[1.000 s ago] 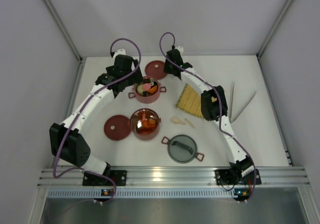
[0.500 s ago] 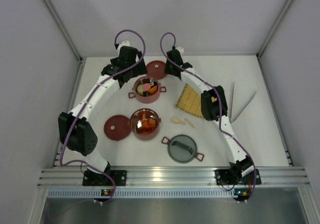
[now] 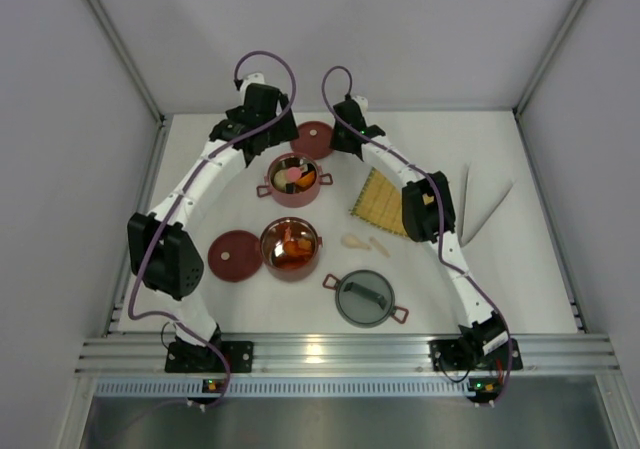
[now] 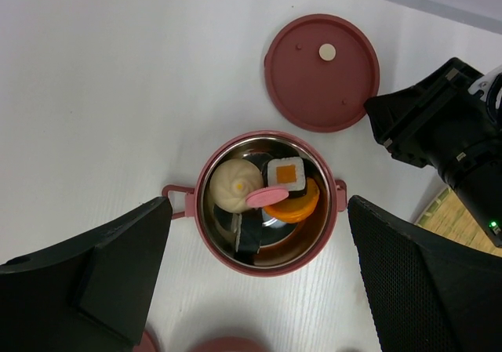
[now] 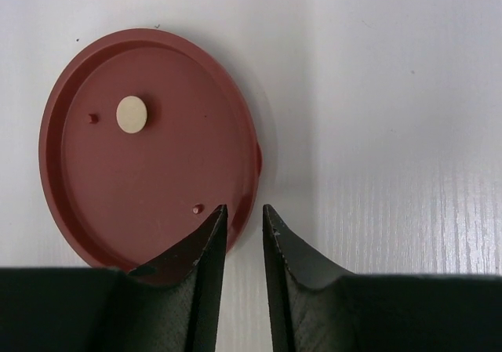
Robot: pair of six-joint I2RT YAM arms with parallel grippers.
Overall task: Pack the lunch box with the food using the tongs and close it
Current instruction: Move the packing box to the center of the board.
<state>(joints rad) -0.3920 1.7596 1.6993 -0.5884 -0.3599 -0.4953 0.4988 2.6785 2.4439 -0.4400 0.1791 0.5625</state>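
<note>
- Right wrist view shows the flat red lid (image 5: 149,144) lying on the surface at the far side, with its edge running between my right jaws.
- Those jaws stand at a narrow gap straddling that rim; I cannot tell whether they pinch it.
- My judgement: I should bite well over the raised edge and lift level, or the thin lid may slip or drag.
- Just beside it sits the filled bowl (image 4: 216,252) with its food (image 4: 235,186), the likely seat for the lid. My left jaws hang wide open above it, holding nothing.
- Tongs (image 3: 465,209) lie well apart, to the right.
</note>
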